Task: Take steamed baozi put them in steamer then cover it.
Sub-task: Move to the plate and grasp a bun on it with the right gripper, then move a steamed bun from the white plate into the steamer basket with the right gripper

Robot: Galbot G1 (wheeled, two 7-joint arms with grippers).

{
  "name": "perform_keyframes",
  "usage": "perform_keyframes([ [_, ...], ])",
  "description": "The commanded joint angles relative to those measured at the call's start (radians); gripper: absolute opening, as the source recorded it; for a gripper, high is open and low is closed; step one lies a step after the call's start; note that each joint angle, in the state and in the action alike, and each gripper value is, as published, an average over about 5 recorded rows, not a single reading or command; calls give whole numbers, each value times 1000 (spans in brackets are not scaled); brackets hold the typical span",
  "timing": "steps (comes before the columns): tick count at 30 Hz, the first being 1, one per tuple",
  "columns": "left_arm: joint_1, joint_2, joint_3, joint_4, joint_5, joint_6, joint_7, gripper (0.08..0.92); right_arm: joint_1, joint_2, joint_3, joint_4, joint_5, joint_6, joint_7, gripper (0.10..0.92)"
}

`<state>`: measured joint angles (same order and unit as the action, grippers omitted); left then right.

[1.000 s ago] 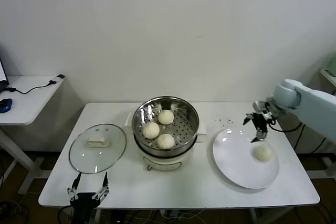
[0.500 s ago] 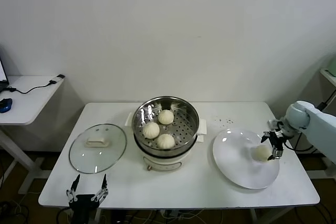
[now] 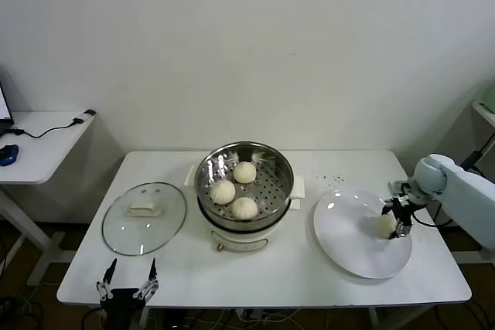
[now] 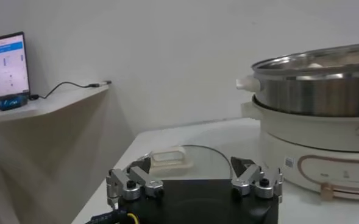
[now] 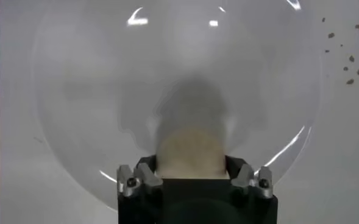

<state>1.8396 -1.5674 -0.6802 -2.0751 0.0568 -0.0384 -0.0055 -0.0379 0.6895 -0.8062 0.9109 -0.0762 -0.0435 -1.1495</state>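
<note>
One baozi [image 3: 386, 224] remains on the right plate [image 3: 348, 249]; right claw [image 3: 396, 220] straddles it, closing on its flanks. Soft, light dough: squeeze gently. Left claw [image 3: 124, 281] idles open, near edge.

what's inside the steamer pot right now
Three baozi sit on the perforated floor of the steamer, lid off. The near inner wall hides a strip of floor. The fourth baozi is on the plate, between the right end effector fingers.
</note>
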Motion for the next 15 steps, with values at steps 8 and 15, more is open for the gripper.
perform_keyframes([
  [8, 6, -2, 7, -4, -1, -6, 0, 823, 323, 13, -291, 31, 280, -69, -1, 671],
  [15, 16, 0, 23, -17, -1, -5, 17, 823, 716, 162, -652, 58, 628, -141, 13, 670],
])
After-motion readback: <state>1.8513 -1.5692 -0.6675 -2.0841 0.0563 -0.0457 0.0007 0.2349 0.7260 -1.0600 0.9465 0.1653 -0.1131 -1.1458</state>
